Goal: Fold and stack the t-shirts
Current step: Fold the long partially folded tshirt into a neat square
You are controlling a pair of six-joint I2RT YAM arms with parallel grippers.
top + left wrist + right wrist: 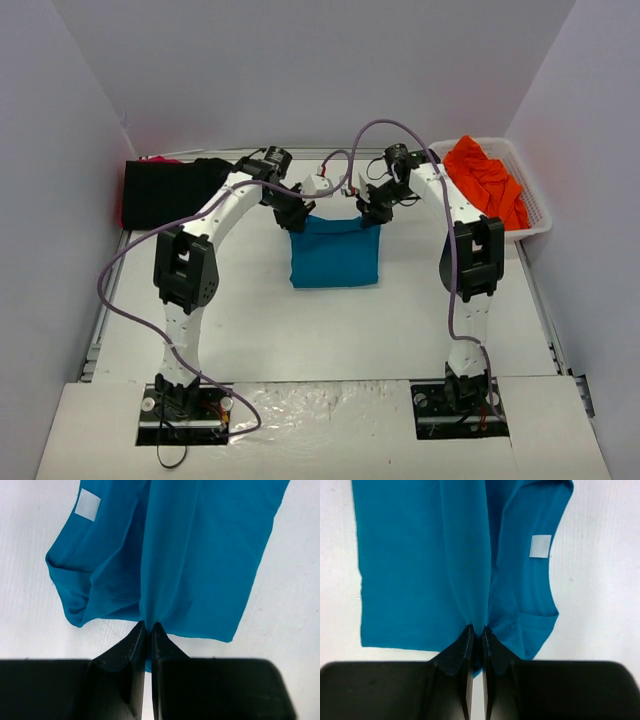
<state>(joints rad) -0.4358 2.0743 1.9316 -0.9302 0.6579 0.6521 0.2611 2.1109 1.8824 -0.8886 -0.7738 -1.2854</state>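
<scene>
Teal-blue t-shirt (335, 255), folded to a rough rectangle at table centre, collar and white label (540, 546) showing. Left gripper (148, 630) and right gripper (476, 632), jaws closed, each pinch a ridge of its far edge. Orange t-shirt (485, 180) in basket (538, 212), far right; black t-shirt (165, 190), far left.

Plain colours on a white worktop (300, 330).
The teal shirt (335, 252) mid-worktop is solid blue-green with a small white label (88, 505). The black shirt (165, 190) is at the far left corner. The orange shirt (487, 180) fills a white slotted basket (535, 215) at the far right corner. The cables (383, 123) are lilac.
</scene>
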